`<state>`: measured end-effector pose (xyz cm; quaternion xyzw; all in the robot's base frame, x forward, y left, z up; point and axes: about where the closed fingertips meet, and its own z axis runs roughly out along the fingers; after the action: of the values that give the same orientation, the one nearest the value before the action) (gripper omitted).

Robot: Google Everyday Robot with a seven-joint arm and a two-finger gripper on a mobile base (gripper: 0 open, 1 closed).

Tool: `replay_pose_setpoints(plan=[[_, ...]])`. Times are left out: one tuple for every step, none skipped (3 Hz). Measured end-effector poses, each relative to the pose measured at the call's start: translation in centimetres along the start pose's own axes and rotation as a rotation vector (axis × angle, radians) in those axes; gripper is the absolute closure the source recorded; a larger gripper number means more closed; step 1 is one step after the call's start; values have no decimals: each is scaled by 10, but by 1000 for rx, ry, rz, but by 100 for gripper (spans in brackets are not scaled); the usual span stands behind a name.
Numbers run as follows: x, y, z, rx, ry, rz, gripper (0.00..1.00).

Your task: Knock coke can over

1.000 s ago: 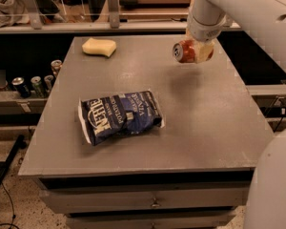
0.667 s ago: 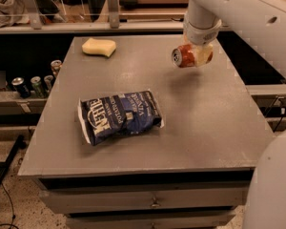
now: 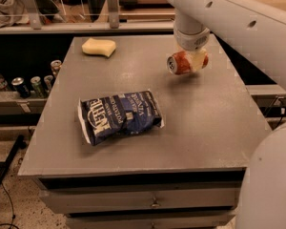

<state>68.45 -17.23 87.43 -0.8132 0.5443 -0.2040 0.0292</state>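
Note:
The coke can is red with a silver top. It is on its side over the back right of the grey table, with the top facing the front left. My gripper hangs from the white arm straight above. It sits right against the can's far right end and partly covers it. The can hangs above the table.
A blue chip bag lies flat in the middle of the table. A yellow sponge sits at the back left. Several dark and green cans stand on a low shelf to the left. My white body fills the lower right.
The gripper and the can have moved together a little toward the front of the table and slightly left. The can has turned slightly.

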Motion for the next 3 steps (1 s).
replay_pose_setpoints(plan=[[-8, 2, 2, -25, 7, -24, 35], [-13, 2, 3, -36, 6, -36, 11], [-16, 1, 3, -38, 4, -38, 0]])
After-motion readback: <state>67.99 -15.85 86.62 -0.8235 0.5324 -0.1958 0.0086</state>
